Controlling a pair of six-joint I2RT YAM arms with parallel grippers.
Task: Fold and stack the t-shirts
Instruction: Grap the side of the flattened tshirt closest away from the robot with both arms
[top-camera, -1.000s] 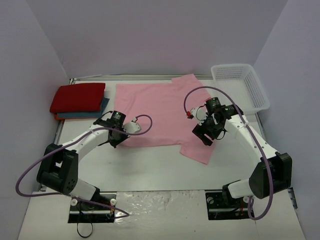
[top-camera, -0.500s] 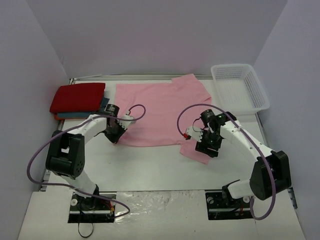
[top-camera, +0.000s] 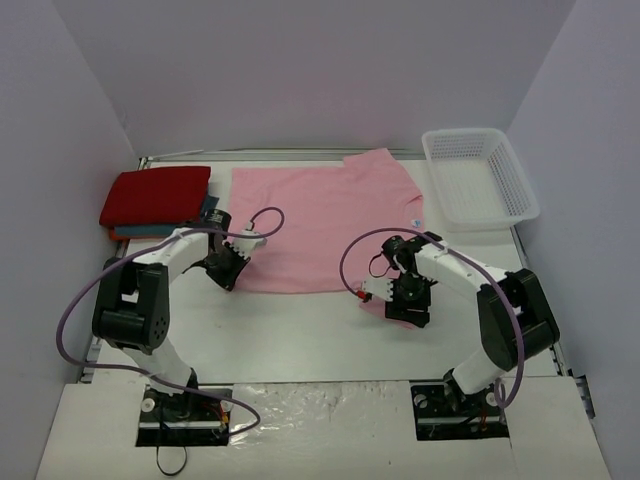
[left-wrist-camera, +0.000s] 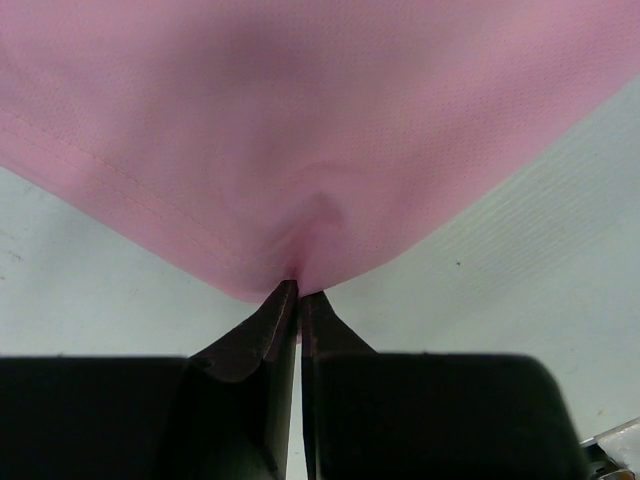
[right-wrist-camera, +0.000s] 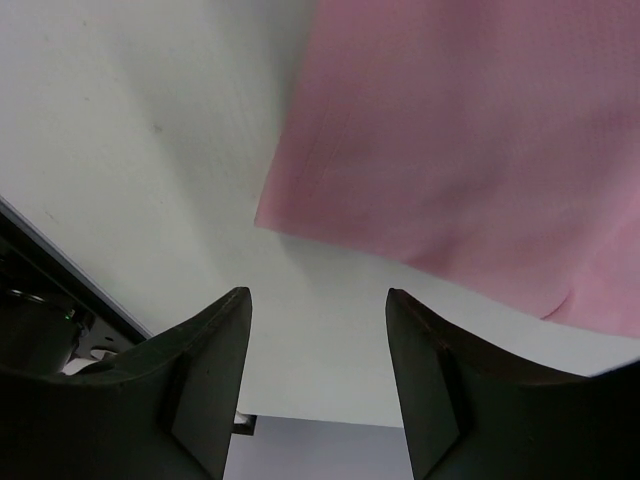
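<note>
The light pink t-shirt lies spread flat on the white table. My left gripper is shut on its near-left hem corner; the left wrist view shows the cloth pinched into a pucker at the fingertips. My right gripper is open and empty, low over the shirt's near-right corner; in the right wrist view the pink edge lies just beyond the open fingers. The red t-shirt lies folded on top of the teal-blue t-shirt at the far left.
A white mesh basket stands at the back right. Purple cables loop off both arms. Bare table lies between the shirt's near hem and the arm bases. Walls close in on the left, back and right.
My right gripper has come down and toward the near-right corner of the pink shirt. My left gripper has stayed at the near-left hem corner and still pinches it.
</note>
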